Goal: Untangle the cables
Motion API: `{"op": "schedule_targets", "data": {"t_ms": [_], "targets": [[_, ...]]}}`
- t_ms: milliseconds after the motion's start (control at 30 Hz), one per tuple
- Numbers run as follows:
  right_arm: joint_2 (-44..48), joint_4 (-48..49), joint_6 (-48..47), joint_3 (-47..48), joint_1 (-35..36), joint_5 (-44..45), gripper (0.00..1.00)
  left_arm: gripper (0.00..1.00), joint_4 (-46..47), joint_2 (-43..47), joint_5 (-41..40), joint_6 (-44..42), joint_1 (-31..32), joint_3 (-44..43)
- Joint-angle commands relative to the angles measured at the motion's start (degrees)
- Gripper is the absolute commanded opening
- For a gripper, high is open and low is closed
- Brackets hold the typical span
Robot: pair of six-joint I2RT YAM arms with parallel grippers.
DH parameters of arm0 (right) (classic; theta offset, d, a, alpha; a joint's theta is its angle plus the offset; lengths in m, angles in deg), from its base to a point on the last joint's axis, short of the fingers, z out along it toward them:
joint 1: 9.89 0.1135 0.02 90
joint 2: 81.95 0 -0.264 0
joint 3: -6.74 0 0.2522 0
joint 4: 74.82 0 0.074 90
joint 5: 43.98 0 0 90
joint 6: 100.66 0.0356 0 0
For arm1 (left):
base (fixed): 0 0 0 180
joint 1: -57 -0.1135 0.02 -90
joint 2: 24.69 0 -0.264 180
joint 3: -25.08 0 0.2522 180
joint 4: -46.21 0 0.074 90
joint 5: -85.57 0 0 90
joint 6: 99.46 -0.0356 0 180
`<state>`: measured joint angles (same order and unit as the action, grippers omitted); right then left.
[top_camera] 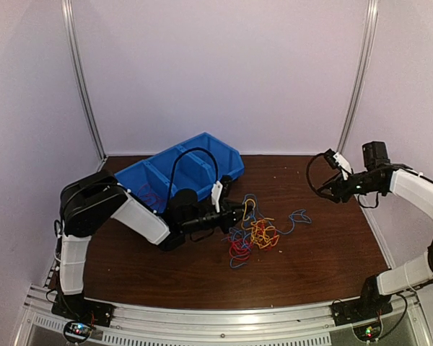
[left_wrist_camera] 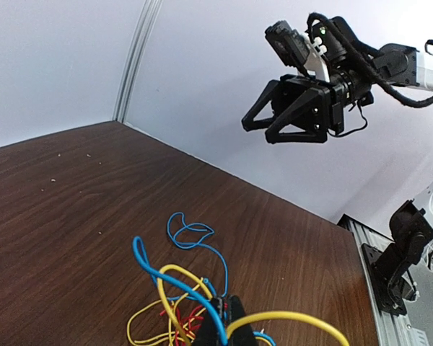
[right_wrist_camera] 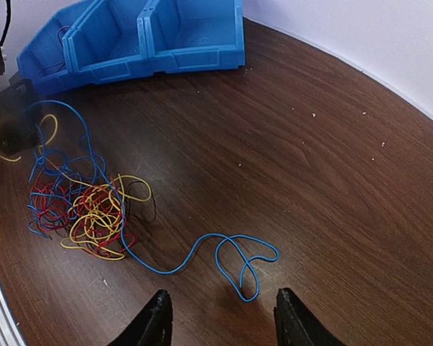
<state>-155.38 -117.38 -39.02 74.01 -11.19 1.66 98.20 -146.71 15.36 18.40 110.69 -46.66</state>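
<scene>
A heap of thin red, blue and yellow-orange cables [top_camera: 256, 234] lies knotted together near the middle of the dark brown wooden table [top_camera: 325, 259]. From the heap a single blue strand [right_wrist_camera: 234, 241] runs out toward 3 o'clock in the top view and ends in a loose loop flat on the wood.

The left gripper [top_camera: 239, 214] sits low at the heap's 10 o'clock edge. In its wrist view its black fingertips [left_wrist_camera: 227, 317] are pressed together, pinching a blue wire and a yellow wire that rise out of the knot.

The right gripper [top_camera: 325, 190] hangs in the air, well apart from the heap at about 2 o'clock. Its two fingers [right_wrist_camera: 155, 321] stand spread with nothing between them, and the blue loop lies on the table below.

A blue plastic bin with several compartments [top_camera: 148, 176] rests at 11 o'clock from the heap, toward the back wall. A red wire lies in one compartment at the bin's left end.
</scene>
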Motion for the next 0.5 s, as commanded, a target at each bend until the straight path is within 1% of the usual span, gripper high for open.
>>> {"op": "schedule_targets", "data": {"t_ms": [0,100,233,367,467], "targets": [[0.1,-0.3,-4.0,0.1,5.3,1.1,0.52,0.02,-0.6,-0.8,2.7,0.2,0.4,-1.3],[-2.7,1.6,-4.4,0.9,11.1,0.6,0.53,0.02,-0.5,-0.5,4.7,-0.1,0.4,-0.5],[-10.3,2.9,-4.7,5.5,18.2,-1.6,0.54,0.02,0.2,0.2,6.1,0.0,0.4,1.0],[-19.3,3.9,-3.7,11.7,22.8,-2.8,0.57,0.02,0.3,1.2,6.4,0.1,0.7,1.9],[-23.7,4.6,-3.2,15.2,25.0,-2.4,0.58,0.02,0.3,1.5,6.6,0.0,0.8,2.3]]}}
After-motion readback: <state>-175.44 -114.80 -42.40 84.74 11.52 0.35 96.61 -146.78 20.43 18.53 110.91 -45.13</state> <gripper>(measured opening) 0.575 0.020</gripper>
